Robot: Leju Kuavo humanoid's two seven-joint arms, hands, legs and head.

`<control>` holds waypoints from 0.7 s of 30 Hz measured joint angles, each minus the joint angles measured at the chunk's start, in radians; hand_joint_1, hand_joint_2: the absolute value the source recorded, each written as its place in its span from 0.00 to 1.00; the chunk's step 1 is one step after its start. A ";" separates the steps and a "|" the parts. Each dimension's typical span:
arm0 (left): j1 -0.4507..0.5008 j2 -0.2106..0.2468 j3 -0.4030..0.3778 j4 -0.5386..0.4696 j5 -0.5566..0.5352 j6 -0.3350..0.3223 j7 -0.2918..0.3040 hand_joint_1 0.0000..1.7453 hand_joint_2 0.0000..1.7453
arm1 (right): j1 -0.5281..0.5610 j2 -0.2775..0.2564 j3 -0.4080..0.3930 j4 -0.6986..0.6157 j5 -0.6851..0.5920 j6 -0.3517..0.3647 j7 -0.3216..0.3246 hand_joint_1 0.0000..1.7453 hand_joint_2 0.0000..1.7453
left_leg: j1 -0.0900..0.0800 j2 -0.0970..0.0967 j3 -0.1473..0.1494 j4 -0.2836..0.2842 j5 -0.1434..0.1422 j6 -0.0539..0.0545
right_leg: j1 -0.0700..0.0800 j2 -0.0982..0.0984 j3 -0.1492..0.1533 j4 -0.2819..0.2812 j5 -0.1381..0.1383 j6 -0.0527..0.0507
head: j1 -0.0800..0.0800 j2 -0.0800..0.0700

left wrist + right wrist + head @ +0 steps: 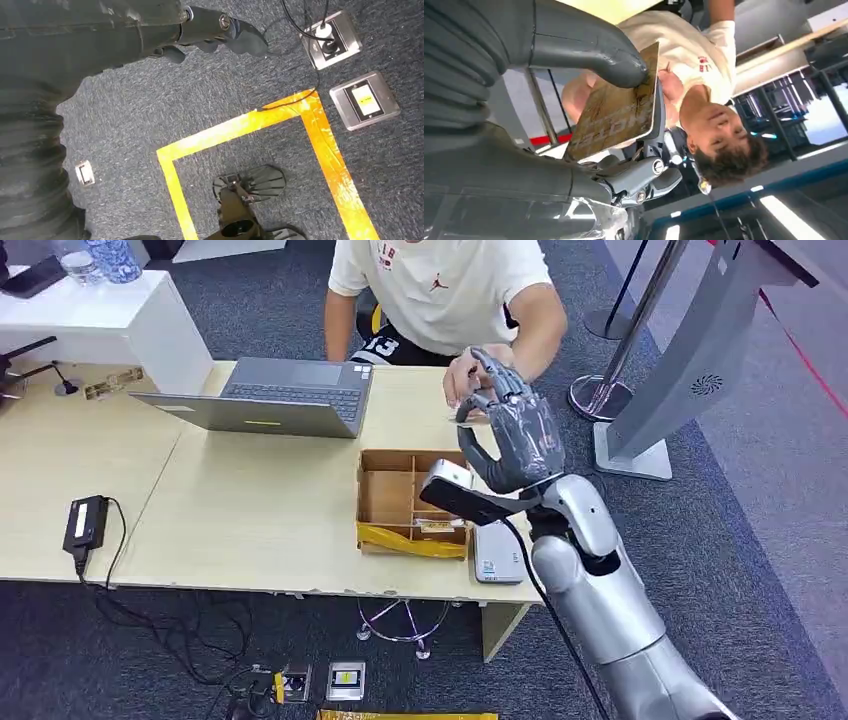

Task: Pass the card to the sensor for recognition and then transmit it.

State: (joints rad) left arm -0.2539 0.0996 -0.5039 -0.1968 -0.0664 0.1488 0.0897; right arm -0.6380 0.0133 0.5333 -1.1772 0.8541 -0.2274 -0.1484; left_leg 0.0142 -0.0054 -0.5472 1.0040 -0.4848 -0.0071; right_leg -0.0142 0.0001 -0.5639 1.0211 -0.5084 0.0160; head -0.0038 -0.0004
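Note:
My right hand is raised above the table's far right part, toward a seated person. In the right wrist view its thumb presses a brown printed card against the darker fingers behind it. The person's hand reaches up to my hand, and their fingers meet the card's far edge. A flat grey sensor unit lies on the table below my wrist. My left hand hangs over the carpet with its fingers stretched out and nothing in them.
An open cardboard box with dividers stands left of the sensor. A grey laptop sits further back, and a black power brick lies at the table's left. A grey kiosk stand rises at the right. Yellow floor tape and floor sockets lie below.

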 joint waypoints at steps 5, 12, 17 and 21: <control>0.000 0.000 0.000 0.000 -0.001 0.000 0.011 0.00 1.00 | 0.027 -0.012 -0.002 0.000 0.000 0.000 0.013 1.00 1.00 | 0.000 0.000 0.000 0.000 0.000 0.000 | 0.000 0.000 0.000 0.000 0.000 0.000 | 0.000 0.000; 0.000 0.000 0.000 0.000 -0.007 0.002 0.013 0.00 1.00 | 0.088 -0.037 -0.030 0.002 -0.011 -0.046 0.032 1.00 1.00 | 0.000 0.000 0.000 0.000 0.000 0.000 | 0.000 0.000 0.000 0.000 0.000 0.000 | 0.000 0.000; 0.001 0.000 0.000 0.000 -0.008 0.006 0.013 0.00 1.00 | 0.114 -0.056 -0.051 0.017 -0.027 -0.070 0.039 1.00 1.00 | 0.000 0.000 0.000 0.000 0.000 0.000 | 0.000 0.000 0.000 0.000 0.000 0.000 | 0.000 0.000; 0.004 0.000 0.000 0.000 -0.007 0.011 0.015 0.00 1.00 | 0.136 -0.072 -0.066 0.026 -0.035 -0.076 0.040 1.00 1.00 | 0.000 0.000 0.000 0.000 0.000 0.000 | 0.000 0.000 0.000 0.000 0.000 0.000 | 0.000 0.000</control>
State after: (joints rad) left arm -0.2503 0.0996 -0.5039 -0.1968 -0.0736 0.1595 0.1045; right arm -0.5015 -0.0591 0.4669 -1.1513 0.8190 -0.3033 -0.1080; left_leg 0.0141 -0.0050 -0.5477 1.0040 -0.4849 -0.0072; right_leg -0.0142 0.0002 -0.5643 1.0210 -0.5084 0.0160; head -0.0038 0.0000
